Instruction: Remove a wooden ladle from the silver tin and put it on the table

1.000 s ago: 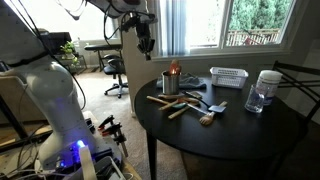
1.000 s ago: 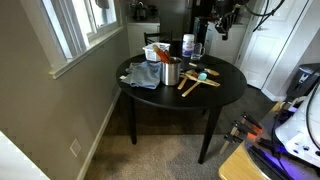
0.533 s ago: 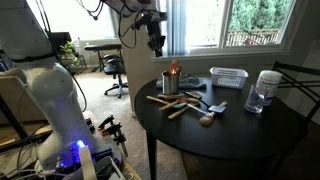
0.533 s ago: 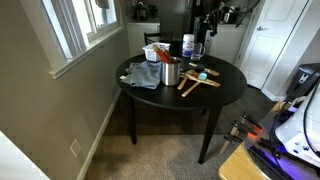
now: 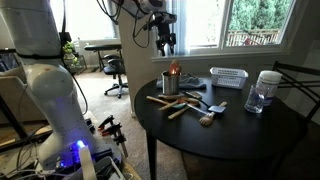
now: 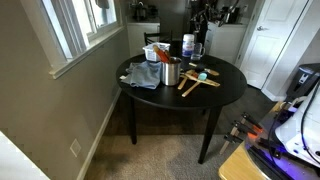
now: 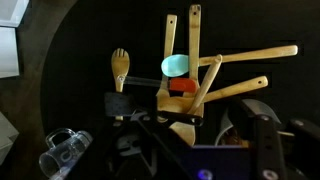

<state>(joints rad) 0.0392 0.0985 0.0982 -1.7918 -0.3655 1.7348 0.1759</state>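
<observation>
The silver tin (image 5: 170, 84) stands near the edge of the dark round table (image 5: 250, 135), with brownish utensil ends (image 5: 175, 68) sticking out of it; I cannot tell whether one is the wooden ladle. In the other exterior view the tin (image 6: 171, 72) sits beside a blue cloth. My gripper (image 5: 165, 41) hangs high in the air above and slightly to the side of the tin, open and empty. In the wrist view the gripper (image 7: 200, 138) looks straight down on the table, with wooden utensils showing between its dark fingers.
Several wooden utensils (image 5: 182, 106) (image 6: 195, 83) (image 7: 196, 55), a wooden fork (image 7: 120, 68) and a teal spoon (image 7: 175, 66) lie beside the tin. A white basket (image 5: 228, 76), a glass jar (image 5: 264, 91) and a blue cloth (image 6: 142, 76) also sit on the table.
The arm has moved a short way sideways toward the tin, staying high. The jaws have gone from shut to open.
</observation>
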